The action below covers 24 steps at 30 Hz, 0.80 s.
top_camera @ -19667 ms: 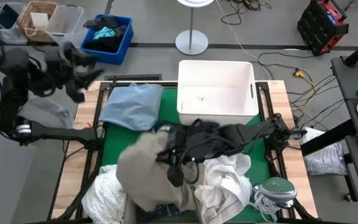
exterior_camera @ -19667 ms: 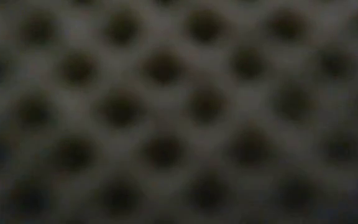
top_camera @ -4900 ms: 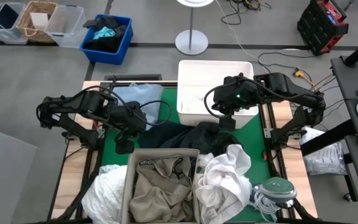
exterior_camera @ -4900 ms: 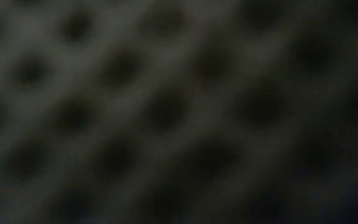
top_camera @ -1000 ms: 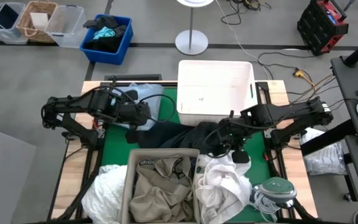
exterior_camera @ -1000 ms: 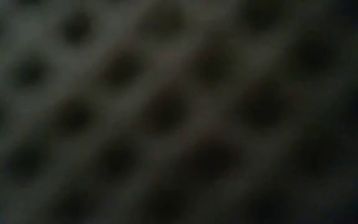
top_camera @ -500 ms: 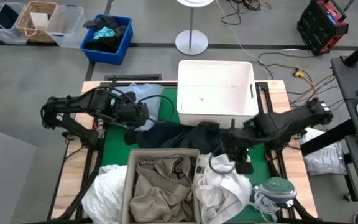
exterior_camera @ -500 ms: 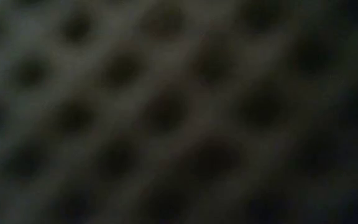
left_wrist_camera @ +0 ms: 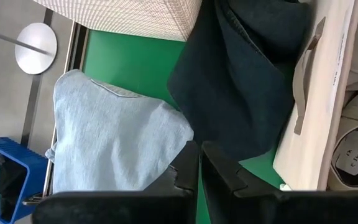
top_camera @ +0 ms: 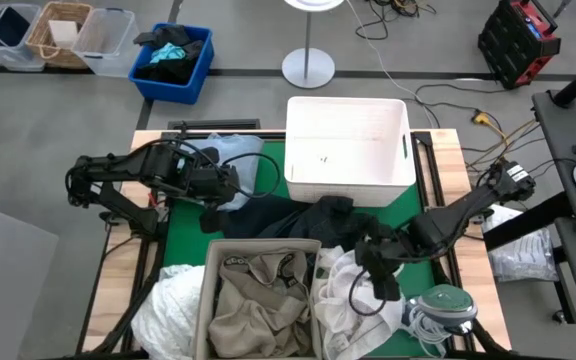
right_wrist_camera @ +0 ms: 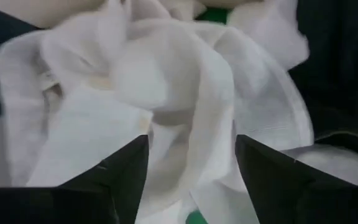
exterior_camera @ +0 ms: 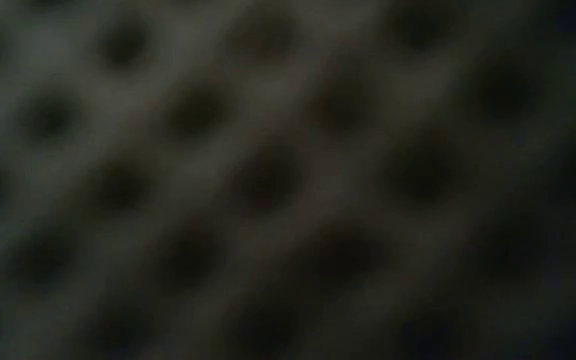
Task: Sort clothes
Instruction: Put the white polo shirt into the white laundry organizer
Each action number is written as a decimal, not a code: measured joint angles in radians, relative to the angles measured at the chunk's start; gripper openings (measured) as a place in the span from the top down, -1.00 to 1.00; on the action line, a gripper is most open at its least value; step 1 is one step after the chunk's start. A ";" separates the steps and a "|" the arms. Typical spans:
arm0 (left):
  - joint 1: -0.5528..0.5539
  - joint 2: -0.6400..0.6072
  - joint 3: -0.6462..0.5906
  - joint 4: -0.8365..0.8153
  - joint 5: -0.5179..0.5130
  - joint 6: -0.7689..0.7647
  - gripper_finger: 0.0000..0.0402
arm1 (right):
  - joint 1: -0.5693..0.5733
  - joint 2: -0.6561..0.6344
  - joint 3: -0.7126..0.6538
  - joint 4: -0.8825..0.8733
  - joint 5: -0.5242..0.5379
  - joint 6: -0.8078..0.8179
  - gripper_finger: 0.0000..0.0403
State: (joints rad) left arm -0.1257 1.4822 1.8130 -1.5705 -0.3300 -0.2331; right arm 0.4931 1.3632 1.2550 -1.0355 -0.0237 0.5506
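Reaching low over the white garment [top_camera: 353, 295], the right gripper [top_camera: 376, 283] hangs just above its crumpled folds with the fingers spread wide and nothing between them; in the right wrist view the cloth [right_wrist_camera: 166, 106] fills the gap ahead of the two fingertips. Judgement: this is the approach to a pinch on the white piece, which lies heaped at the table's near right, beside the beige bin [top_camera: 260, 305] holding the khaki garment [top_camera: 258, 290]. Right arm is stretched long and flat from the table's right edge, wrist angled down toward the heap.

Left gripper [top_camera: 211, 203] sits over the seam between the light blue shirt [left_wrist_camera: 114, 134] and the dark garment [left_wrist_camera: 241, 81], fingers closed together, gripping nothing visible. Left arm is folded, elbow out past the table's left edge.

White bin [top_camera: 349, 148] stands at the far side, apparently empty, a likely destination. Low view shows nothing usable.
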 joint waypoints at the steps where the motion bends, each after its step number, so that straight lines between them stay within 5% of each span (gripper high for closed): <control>1: 0.000 0.000 0.000 0.002 0.000 0.004 1.00 | 0.000 0.000 -0.030 0.033 0.001 0.010 -0.16; 11: 0.000 0.000 0.000 0.010 -0.001 0.032 1.00 | -0.009 0.000 -0.241 0.216 0.000 0.070 -0.12; 15: 0.000 0.001 0.000 0.031 -0.001 0.052 1.00 | -0.009 0.000 -0.276 0.266 0.028 0.083 0.18; 20: 0.000 0.002 -0.001 0.067 -0.027 0.071 1.00 | -0.016 -0.003 -0.271 0.252 0.041 0.086 0.86; 24: 0.002 0.002 -0.002 0.070 -0.031 0.072 1.00 | -0.016 -0.021 -0.191 0.184 0.045 0.093 0.95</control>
State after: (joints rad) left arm -0.1242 1.4845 1.8114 -1.5010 -0.3607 -0.1612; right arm 0.4774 1.3422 1.0637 -0.8518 0.0209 0.6432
